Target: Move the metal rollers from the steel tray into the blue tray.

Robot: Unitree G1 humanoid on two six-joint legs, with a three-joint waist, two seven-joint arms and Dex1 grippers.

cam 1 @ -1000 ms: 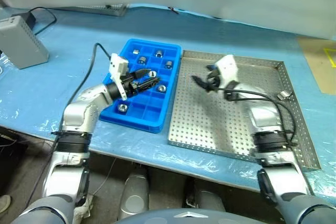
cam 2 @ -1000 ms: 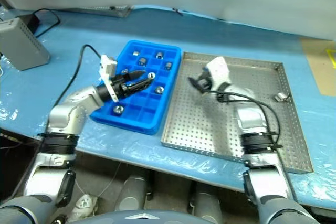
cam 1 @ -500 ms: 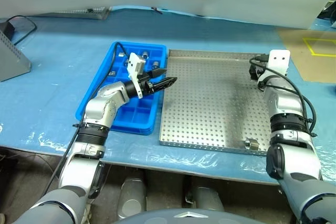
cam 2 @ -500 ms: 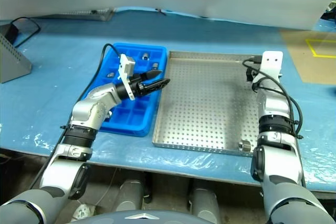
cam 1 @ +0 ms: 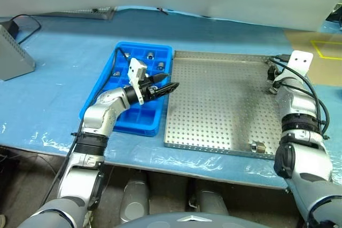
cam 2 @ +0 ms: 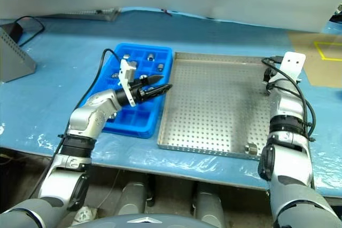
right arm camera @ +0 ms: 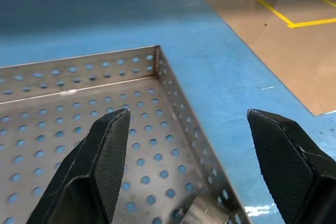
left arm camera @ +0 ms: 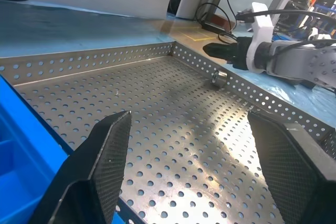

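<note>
The steel tray (cam 1: 224,111) lies on the blue-covered table, with the blue tray (cam 1: 143,116) against its left side. One metal roller (cam 1: 258,146) rests in the steel tray near its front right corner, and another further back by the right rim. Several rollers (cam 1: 151,55) sit in the blue tray's far compartments. My left gripper (cam 1: 166,83) hovers open and empty over the seam between the two trays, pointing across the steel tray. My right gripper (cam 1: 272,74) stands open and empty above the steel tray's far right corner (right arm camera: 157,51).
A grey box (cam 1: 15,52) with a black cable (cam 1: 24,23) sits at the far left of the table. A brown surface with yellow tape lines (cam 1: 323,46) lies beyond the table's right end. The table's front edge runs just below both trays.
The whole view has swung. My right gripper swept right from over the steel tray's middle to its far right corner. My left gripper's tips went from over the blue tray to its right edge.
</note>
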